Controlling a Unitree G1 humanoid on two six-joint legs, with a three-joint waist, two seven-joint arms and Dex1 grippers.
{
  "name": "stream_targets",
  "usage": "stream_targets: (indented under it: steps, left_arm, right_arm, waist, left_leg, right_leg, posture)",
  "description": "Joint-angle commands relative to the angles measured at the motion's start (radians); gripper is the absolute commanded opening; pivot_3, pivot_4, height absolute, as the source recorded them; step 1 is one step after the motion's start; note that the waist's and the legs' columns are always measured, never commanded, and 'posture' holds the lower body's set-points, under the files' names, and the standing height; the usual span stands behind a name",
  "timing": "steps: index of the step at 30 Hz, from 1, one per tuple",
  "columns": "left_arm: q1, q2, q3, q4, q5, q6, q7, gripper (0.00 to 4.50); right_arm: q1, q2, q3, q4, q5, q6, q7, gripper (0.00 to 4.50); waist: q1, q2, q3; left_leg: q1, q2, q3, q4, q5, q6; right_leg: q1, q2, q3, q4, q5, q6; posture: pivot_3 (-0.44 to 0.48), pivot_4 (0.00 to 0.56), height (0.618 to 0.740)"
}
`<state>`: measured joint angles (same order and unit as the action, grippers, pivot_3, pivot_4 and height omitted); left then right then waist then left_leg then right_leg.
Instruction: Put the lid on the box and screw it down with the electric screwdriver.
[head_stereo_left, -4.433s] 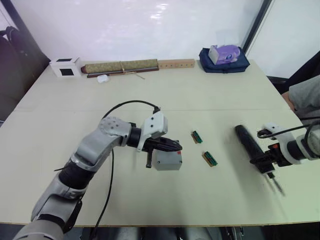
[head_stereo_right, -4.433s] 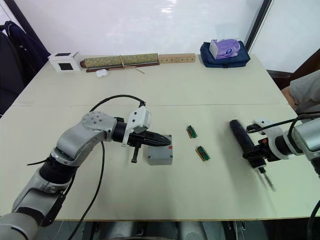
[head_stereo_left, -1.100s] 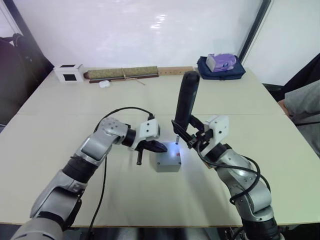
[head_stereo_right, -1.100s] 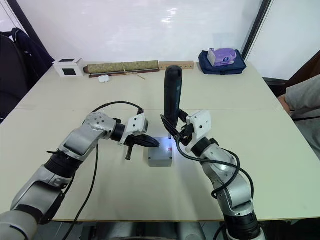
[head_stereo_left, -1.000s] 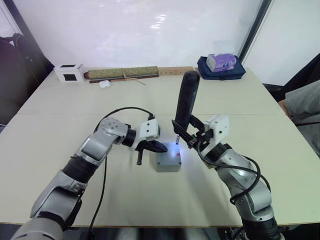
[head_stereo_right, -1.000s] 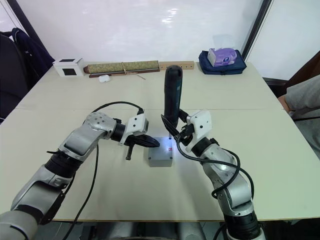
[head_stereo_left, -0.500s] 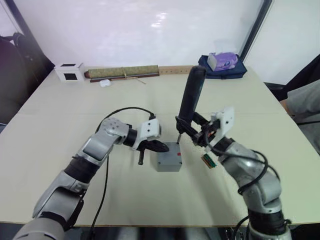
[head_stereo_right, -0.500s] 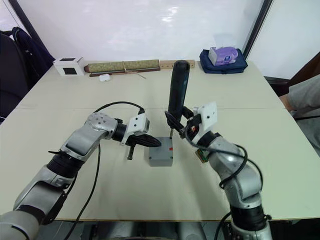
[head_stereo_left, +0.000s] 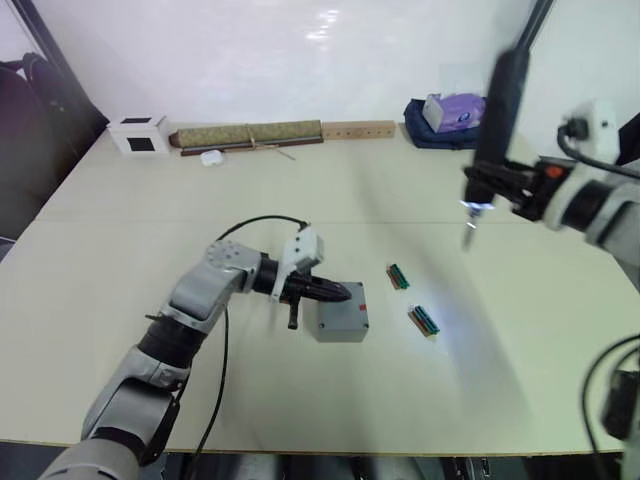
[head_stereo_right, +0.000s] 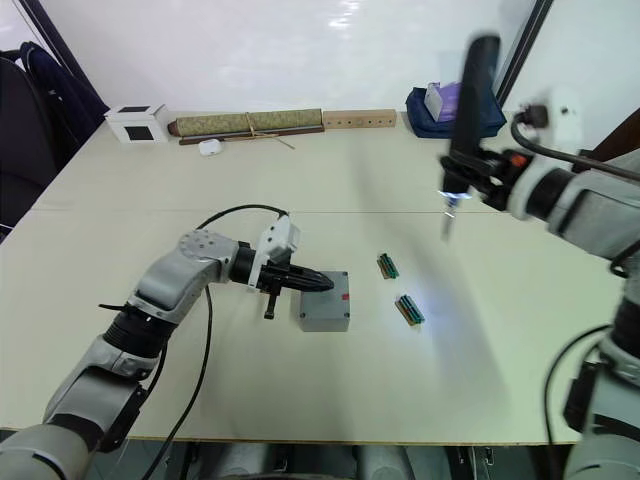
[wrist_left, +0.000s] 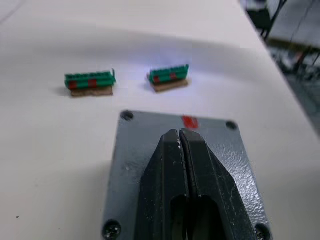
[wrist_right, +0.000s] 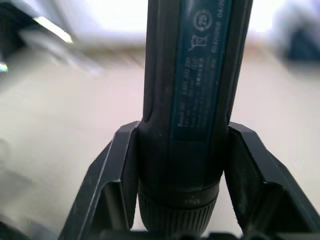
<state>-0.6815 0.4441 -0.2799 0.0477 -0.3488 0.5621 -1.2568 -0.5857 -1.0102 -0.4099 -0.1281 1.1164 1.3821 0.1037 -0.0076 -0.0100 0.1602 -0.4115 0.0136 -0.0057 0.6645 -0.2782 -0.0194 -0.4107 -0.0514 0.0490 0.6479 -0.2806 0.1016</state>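
I have the right gripper (wrist_right: 175, 200) clenched around the electric screwdriver (head_stereo_right: 468, 100), holding it upright and high above the right side of the table (head_stereo_left: 150, 200), well apart from the box (head_stereo_right: 324, 312). Its bit points downward with the white light glowing at the tip, and a pale glow falls on the table near the two green strips (head_stereo_left: 422, 320).

The box sits near the middle of the table with the lid (wrist_left: 150, 145) lying flat on top of it, the small red mark at the lid's right edge. In the left wrist view I see screw heads in the corner holes nearest the camera.

My left gripper (wrist_left: 181, 136) rests over the lid with its two black fingers pressed together, grasping nothing; from the head views its tips lie over the far part of the lid.

Along the far edge I see a white cube (head_stereo_left: 137, 134), a long rolled mat (head_stereo_left: 245, 134) and a dark blue bag (head_stereo_left: 440, 125).
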Motion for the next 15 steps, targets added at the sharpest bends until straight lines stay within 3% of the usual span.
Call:
stream_targets:
  steps: [1,4,8,15]
  left_arm:
    - [-0.045,0.023,0.037,-0.076,-0.055,0.013,-0.035,0.0]
    - [-0.046,0.042,0.027,-0.128,-0.078,0.033,-0.057,0.0]
    - [-0.022,0.098,-0.037,-0.198,-0.038,-0.001,-0.103,0.0]
    - [0.009,0.106,-0.056,-0.23,-0.022,-0.002,-0.05,0.0]
  right_arm:
    - [0.042,-0.085,0.019,0.015,-0.022,0.098,0.091,1.81]
    - [0.065,-0.095,0.032,0.075,-0.049,0.166,0.124,1.81]
    - [0.104,-0.125,0.148,0.121,-0.125,0.19,0.205,1.81]
    - [0.109,-0.064,0.228,0.149,-0.208,0.186,0.274,1.81]
  waist:
    - [-0.006,0.001,0.001]
    - [-0.018,0.009,0.006]
    - [-0.013,0.009,0.006]
    - [-0.008,0.01,0.007]
  left_leg:
    - [0.0,0.001,0.0,0.0,-0.001,0.001]
    - [0.001,0.0,0.002,-0.001,-0.002,0.004]
    - [0.003,0.0,0.001,-0.001,-0.002,0.004]
    - [0.003,0.0,0.001,0.0,-0.002,0.004]
  right_leg:
    - [0.0,0.001,0.0,-0.001,0.0,0.0]
    - [-0.002,0.003,0.004,-0.001,0.0,0.0]
    - [-0.002,0.007,0.004,0.002,0.0,0.0]
    - [-0.002,0.007,0.005,0.001,0.0,0.0]
  posture:
    - [0.0,0.15,0.74]
    - [0.0,0.15,0.74]
    - [0.0,0.15,0.74]
    - [0.0,0.15,0.74]
